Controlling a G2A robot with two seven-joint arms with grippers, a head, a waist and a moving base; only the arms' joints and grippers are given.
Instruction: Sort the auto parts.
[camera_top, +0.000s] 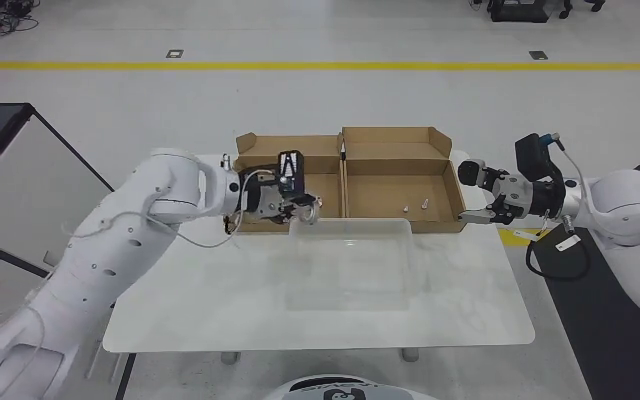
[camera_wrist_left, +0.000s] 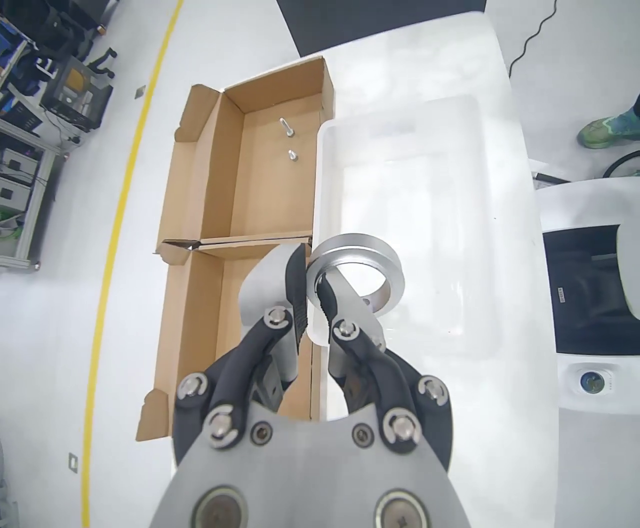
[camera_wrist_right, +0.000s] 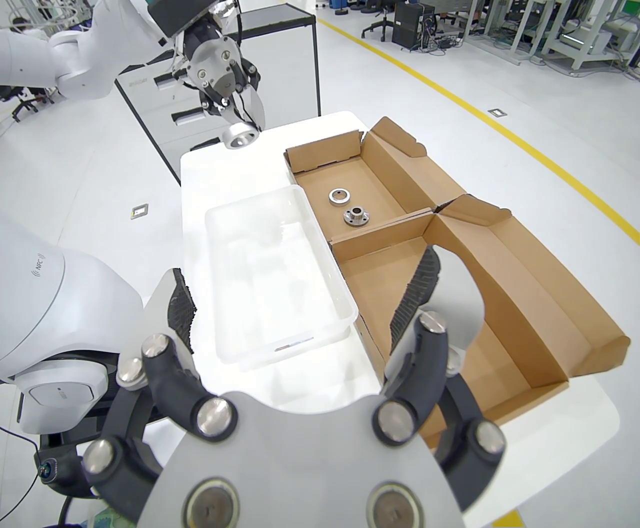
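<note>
Since the ring (camera_wrist_left: 355, 243) is smooth, my left claw (camera_wrist_left: 310, 280) clamps its wall, one finger through the hole, above the tray (camera_wrist_left: 322, 150) corner beside the box (camera_wrist_left: 210, 320); right claw (camera_wrist_right: 305, 270) hangs spread, empty.

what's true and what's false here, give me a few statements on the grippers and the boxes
1. The left gripper is shut on a metal ring. True.
2. The right gripper holds a bolt. False: it is open, holding nothing.
3. Two bolts lie in one cardboard box. True.
4. The other cardboard box holds three rings. False: it holds a loose ring and a flanged hub.
</note>
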